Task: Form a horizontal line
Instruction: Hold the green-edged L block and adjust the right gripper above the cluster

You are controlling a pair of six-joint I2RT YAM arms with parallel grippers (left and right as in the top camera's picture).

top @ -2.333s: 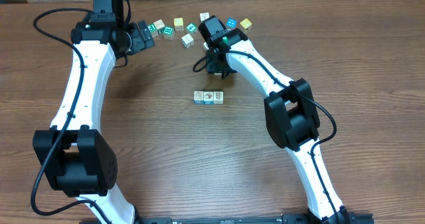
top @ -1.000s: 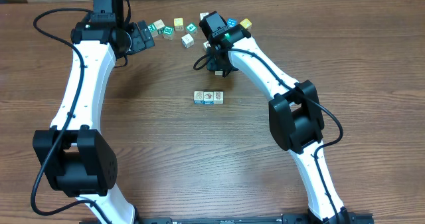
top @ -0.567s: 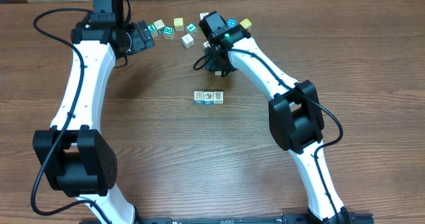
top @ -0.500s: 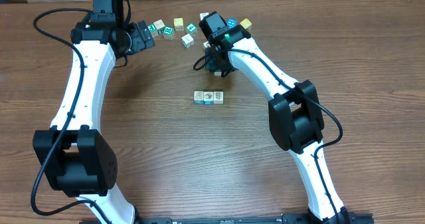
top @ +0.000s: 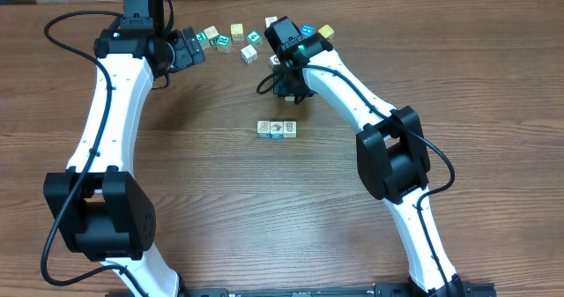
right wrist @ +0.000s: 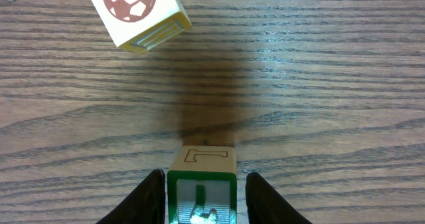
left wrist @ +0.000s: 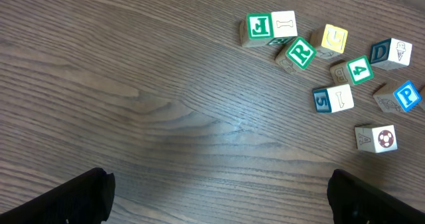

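The horizontal line [top: 277, 129] is a row of three white-faced cubes touching side by side at mid-table. The green cube with a white L [right wrist: 201, 189] sits between the fingers of my right gripper [right wrist: 202, 201], which is part open around it and does not hold it yet, with its shadow ahead. In the overhead view my right gripper [top: 287, 87] is behind the row and hides that cube. My left gripper [left wrist: 212, 211] is wide open and empty over bare wood; in the overhead view it [top: 189, 50] is at the back left.
Several loose letter cubes [top: 231, 34] lie scattered along the table's back, also in the left wrist view [left wrist: 300, 52]. A soccer-ball cube [right wrist: 136, 11] lies just beyond my right gripper, and shows in the left wrist view [left wrist: 376, 138].
My right arm has shifted slightly toward the back of the table; in the last second nothing has visibly moved. The left arm is still.
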